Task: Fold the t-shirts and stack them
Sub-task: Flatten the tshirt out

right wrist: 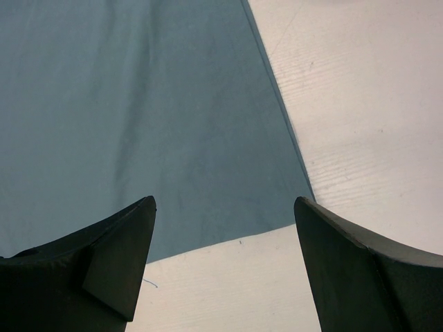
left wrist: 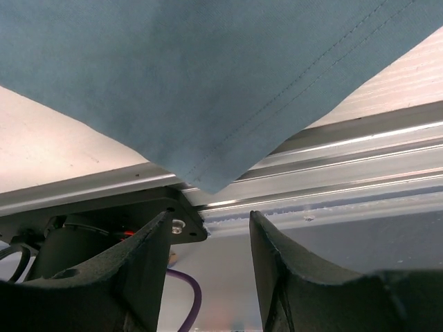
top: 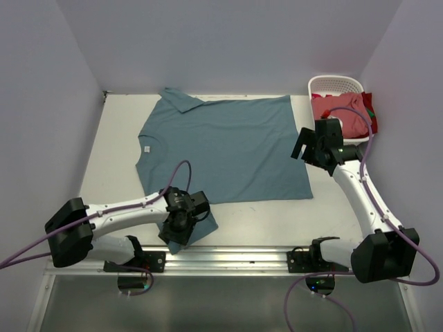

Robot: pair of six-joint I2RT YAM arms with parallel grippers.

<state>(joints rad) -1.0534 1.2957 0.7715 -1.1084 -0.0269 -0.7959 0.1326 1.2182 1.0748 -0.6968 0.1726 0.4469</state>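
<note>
Plain pale lavender-grey walls (top: 228, 41) are closing in a flat white matte tabletop (top: 118, 138) at the back and along both sides. Soft, even light is falling from above, leaving only faint shadows. A ribbed silver aluminium rail (top: 235, 257) is running along the table's near edge, catching bright streaks. Below the rail a dull grey surface (top: 228, 304) is showing.

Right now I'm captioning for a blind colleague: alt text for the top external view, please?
A teal-blue t-shirt lies spread flat on a white table, neck to the left. The left gripper sits over its near sleeve; the right gripper hovers by the hem, near a white basket holding a pink-red shirt.
</note>
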